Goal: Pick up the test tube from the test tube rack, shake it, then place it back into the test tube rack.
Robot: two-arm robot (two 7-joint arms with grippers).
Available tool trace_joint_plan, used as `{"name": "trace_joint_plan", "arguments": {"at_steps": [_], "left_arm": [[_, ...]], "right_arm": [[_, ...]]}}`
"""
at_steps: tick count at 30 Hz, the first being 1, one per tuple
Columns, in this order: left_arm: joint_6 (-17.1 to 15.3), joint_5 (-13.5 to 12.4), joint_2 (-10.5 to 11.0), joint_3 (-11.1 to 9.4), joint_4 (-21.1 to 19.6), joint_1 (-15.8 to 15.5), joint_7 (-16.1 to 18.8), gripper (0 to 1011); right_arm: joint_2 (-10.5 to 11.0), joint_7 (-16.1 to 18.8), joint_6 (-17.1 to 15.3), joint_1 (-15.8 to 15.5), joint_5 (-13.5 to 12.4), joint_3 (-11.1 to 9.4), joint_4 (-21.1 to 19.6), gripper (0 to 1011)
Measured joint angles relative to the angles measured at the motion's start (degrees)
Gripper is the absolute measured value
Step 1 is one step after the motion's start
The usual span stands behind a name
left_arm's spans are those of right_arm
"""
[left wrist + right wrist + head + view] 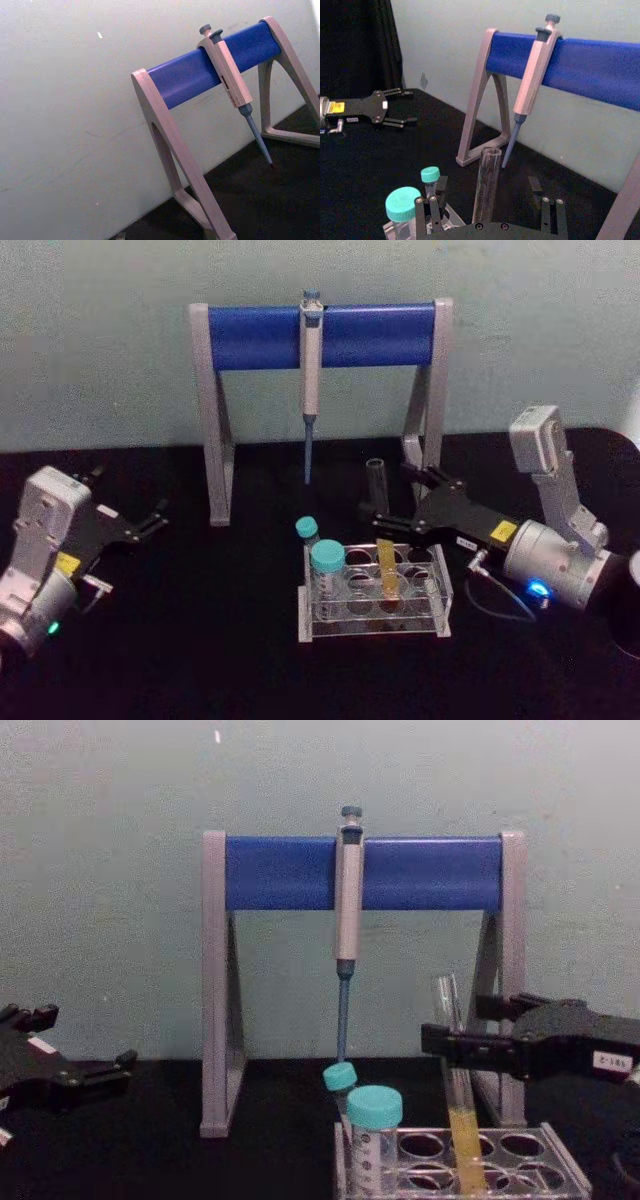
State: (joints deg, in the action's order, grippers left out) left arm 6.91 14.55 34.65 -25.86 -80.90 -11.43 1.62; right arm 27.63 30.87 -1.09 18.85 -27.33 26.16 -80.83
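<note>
The tall clear test tube (459,1100), yellow liquid in its lower part, stands upright in the test tube rack (345,625) at 6 o'clock on the black worktop (200,640). Reaching in from 3 o'clock, the right pincer (386,492) brackets the tube's upper part, fingers spread with a gap on each side. The left pincer (406,106) sits at 9 o'clock, fingers apart.

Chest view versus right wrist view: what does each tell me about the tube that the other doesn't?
From the chest view: the test tube side-on, standing in the test tube rack, yellow liquid in its lower part, the right claw level with its upper part.
From the right wrist view: the tube's open mouth between the claw's spread fingers, a gap on each side, so nothing is gripped yet.
Both: the pipette hanging on its stand, the teal-capped tubes, and the left claw, open, off to the robot's left.
</note>
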Motion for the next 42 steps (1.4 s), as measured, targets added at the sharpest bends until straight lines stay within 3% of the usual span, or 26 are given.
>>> {"name": "trace_joint_plan", "arguments": {"at_steps": [36,42], "left_arm": [[0.0,0.0,0.0,0.0,0.0,0.0,0.0,1001],[0.0,0.0,0.0,0.0,0.0,0.0,0.0,1001]], "right_arm": [[-1.1,0.5,-1.6,0.8,-0.1,0.0,1.3,1000],[-1.0,0.5,-1.5,0.8,0.0,0.0,1.2,883]]}}
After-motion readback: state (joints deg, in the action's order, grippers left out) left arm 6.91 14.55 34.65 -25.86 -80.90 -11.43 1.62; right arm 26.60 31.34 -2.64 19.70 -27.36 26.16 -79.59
